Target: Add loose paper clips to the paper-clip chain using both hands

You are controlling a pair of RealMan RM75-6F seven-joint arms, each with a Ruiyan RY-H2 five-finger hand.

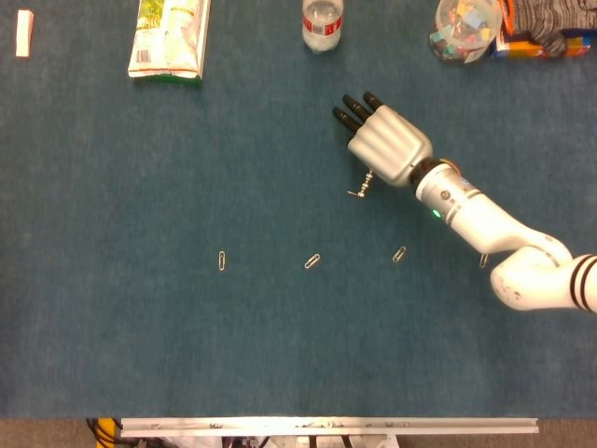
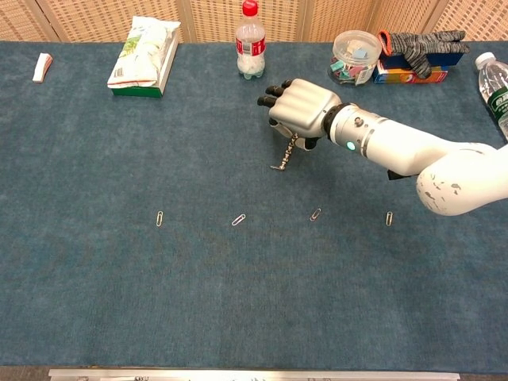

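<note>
Right hand (image 2: 300, 105) pinches the paper-clip chain (image 2: 284, 155) (dangling, lifted); next, carry it to a loose clip (image 2: 315, 214) for linking

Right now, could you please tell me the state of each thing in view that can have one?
Right hand: raised over the table, holding the top of the chain.
Paper-clip chain: hanging from the right hand, lower end at the cloth.
Loose paper clips: four lying flat in a row, unlinked.
Water bottle: upright, red cap on.
Clip jar: upright, holding colourful clips.
Left hand: not in view.
</note>
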